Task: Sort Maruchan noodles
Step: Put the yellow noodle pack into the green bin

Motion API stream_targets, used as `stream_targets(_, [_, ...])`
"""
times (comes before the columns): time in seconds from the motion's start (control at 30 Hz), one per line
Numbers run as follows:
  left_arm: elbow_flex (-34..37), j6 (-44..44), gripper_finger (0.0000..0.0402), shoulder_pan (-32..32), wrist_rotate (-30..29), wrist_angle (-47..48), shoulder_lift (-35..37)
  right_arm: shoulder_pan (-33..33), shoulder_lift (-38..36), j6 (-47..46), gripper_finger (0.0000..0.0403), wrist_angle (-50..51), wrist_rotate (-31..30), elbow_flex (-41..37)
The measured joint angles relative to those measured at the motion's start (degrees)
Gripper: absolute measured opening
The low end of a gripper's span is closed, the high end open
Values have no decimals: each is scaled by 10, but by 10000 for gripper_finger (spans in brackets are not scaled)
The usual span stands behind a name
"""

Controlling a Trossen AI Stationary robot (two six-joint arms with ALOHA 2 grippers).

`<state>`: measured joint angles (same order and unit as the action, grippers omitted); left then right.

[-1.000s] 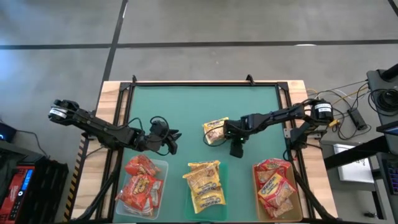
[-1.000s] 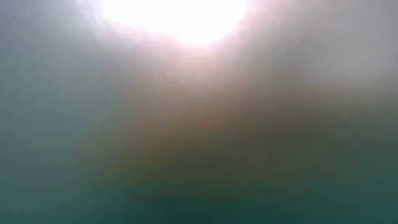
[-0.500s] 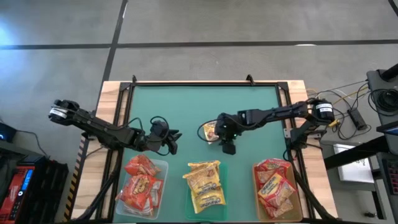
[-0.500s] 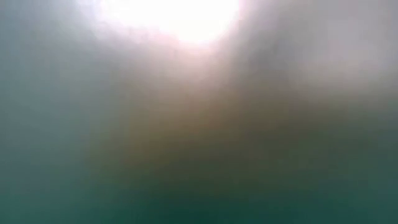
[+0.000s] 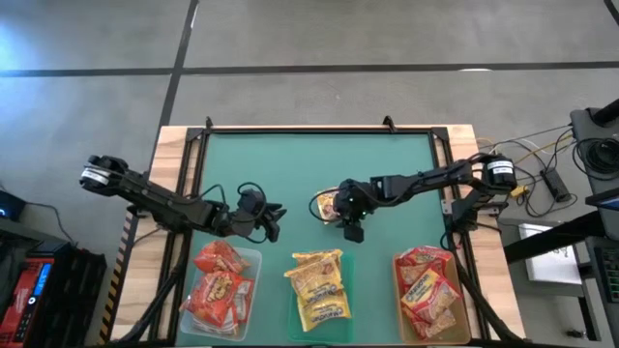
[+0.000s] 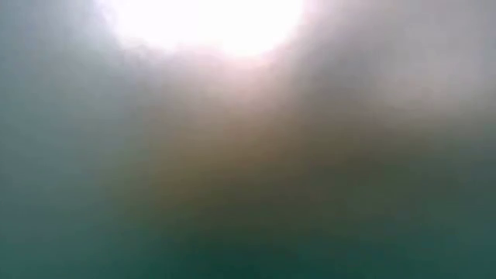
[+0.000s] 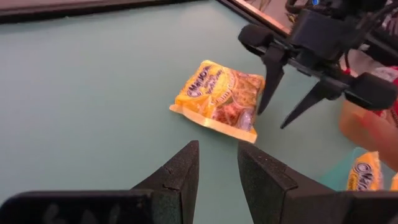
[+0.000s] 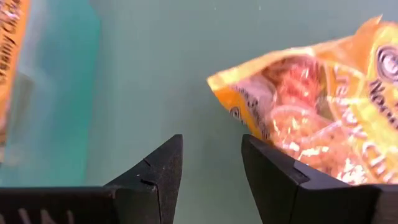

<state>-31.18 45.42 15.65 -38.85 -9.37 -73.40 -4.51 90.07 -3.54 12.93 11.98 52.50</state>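
- High view: a yellow noodle packet (image 5: 329, 205) lay mid-table on the green mat (image 5: 300, 159); the right gripper (image 5: 350, 215) hovered over its right edge, three filled trays (image 5: 253, 259) nearer.
- Low view: blurred glare only.
- Left wrist view: the left gripper (image 7: 217, 163) was empty, fingers slightly apart.
- Right wrist view: fingers (image 8: 273, 171) parted, gripping nothing, the packet beside them.
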Motion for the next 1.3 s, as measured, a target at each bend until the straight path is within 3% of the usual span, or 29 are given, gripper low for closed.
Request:
stream_targets(0.4, [0, 1, 94, 0, 6, -13, -3, 0, 1, -29, 155, -67, 0, -73])
stream_targets(0.53, [0, 1, 94, 0, 6, -22, -3, 0, 1, -31, 155, -124, 5, -85])
stream_targets(0.67, [0, 0, 94, 0, 6, -22, -3, 1, 1, -34, 155, -185, 62, -88])
stream_targets(0.87, [0, 0, 94, 0, 5, -22, -3, 4, -1, -32, 155, -298, 60, -88])
stream_targets(0.97, [0, -6, 94, 0, 6, -22, -3, 5, -15, -62, 155, -263, 61, -88])
stream_targets(1.17, [0, -8, 94, 0, 19, -22, -3, 7, -38, -82, 155, -72, 60, -89])
stream_targets(1.3, [0, -12, 94, 0, 34, -22, -3, 7, -37, -82, 155, -17, 45, -89])
